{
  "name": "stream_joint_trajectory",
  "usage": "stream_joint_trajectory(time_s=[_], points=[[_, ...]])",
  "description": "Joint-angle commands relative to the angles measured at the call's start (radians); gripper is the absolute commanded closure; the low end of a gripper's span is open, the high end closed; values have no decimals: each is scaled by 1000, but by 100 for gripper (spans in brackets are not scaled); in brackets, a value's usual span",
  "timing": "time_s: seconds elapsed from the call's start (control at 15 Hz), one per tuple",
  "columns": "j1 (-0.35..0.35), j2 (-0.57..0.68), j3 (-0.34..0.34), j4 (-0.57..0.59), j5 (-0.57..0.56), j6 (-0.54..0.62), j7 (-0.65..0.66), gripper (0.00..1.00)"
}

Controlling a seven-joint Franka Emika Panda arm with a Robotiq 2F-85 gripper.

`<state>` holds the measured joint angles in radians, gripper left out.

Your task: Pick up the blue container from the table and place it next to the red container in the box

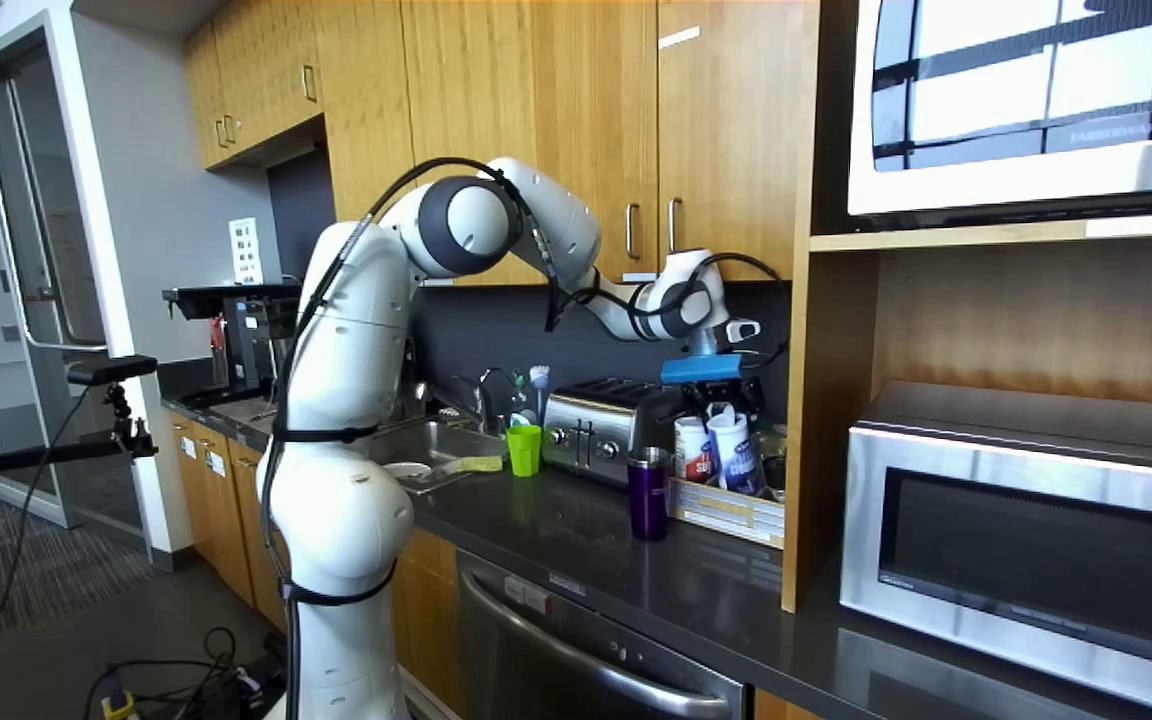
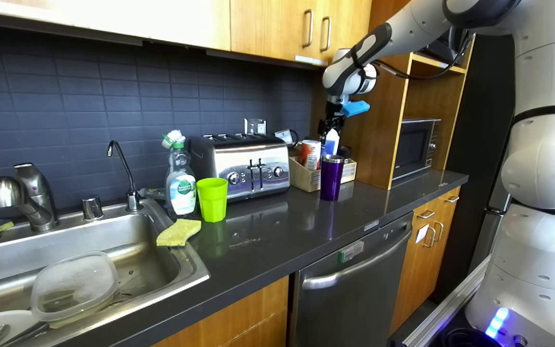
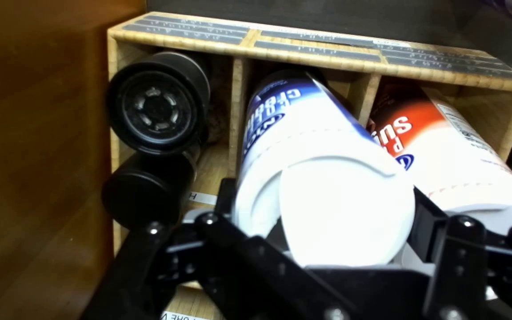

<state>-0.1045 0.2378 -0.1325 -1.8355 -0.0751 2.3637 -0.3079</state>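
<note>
Along a dark kitchen table (image 1: 556,520), a white robot arm (image 1: 351,360) arches over a wooden box (image 3: 249,38) where dividers (image 3: 237,111) sort the contents. The blue container (image 3: 318,164) is inside the middle compartment, one divider from the red container (image 3: 456,164), as the task asks. The gripper (image 3: 329,209), its fingers (image 3: 427,226) on both sides, appears to pinch it near the top, probably steadying it before release.
</note>
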Motion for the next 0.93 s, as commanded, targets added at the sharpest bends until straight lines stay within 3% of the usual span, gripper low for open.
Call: stream_joint_trajectory(time_s=[0.0,0.87], points=[[-21,16,9,48,-9,-54,18,39],[-39,54,14,107,40,-109,21,39]])
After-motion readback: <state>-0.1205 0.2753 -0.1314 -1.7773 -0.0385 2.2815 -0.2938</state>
